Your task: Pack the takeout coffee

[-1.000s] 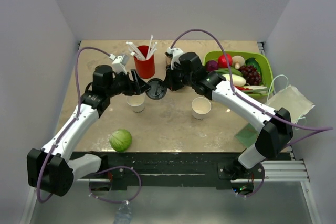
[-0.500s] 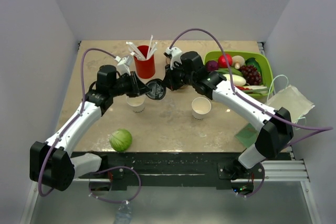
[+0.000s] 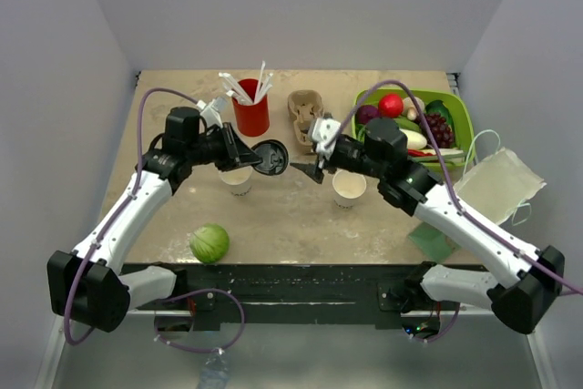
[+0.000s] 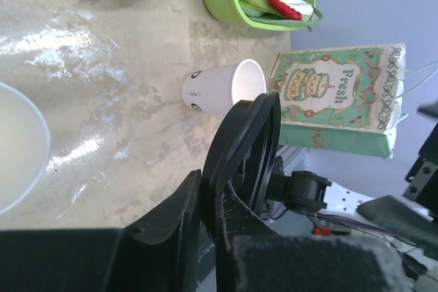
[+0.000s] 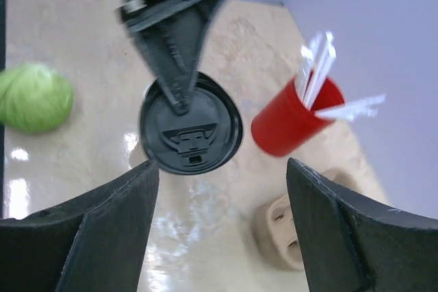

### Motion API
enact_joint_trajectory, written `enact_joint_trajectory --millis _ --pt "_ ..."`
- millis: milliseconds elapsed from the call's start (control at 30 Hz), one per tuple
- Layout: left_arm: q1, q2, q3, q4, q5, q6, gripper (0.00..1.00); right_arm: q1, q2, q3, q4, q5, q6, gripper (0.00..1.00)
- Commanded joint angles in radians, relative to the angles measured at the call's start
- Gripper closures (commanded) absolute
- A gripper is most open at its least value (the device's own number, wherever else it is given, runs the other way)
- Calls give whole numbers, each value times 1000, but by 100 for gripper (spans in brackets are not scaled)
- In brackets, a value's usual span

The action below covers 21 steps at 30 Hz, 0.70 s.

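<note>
Bench [image 3: 301,220] is carrying a lot at the back: red cup [image 3: 252,117] with white straws [image 3: 244,87], cardboard cup carrier [image 3: 304,107], green tray [image 3: 461,114] of fruit and vegetables. Cabbage [image 3: 209,243] is sitting front left. Two open white cups are standing upright: left cup [image 3: 237,179] just under the left gripper [image 3: 250,159], right cup [image 3: 349,187] beside the right gripper [image 3: 305,171].

Left gripper is pinching the black lid [image 3: 272,158] by its rim, jaws nearly closed. Lid is hanging above the bench between the cups, on neither, top face up, near level, lying in line with the fingers. Right gripper is standing wide, gripping nothing, just right of the lid.
</note>
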Motion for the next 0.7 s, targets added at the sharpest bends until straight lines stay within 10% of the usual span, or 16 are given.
enact_joint_trajectory --millis 0,367,667 --pt "13 9 76 -118 77 -109 98 6 -50 -70 -97 -282 -574 22" --pt "16 -23 59 -146 143 -247 95 24 27 18 -308 -373 -794 24" --pt "16 -31 9 -121 183 -284 91 64 89 17 -131 -275 -724 30"
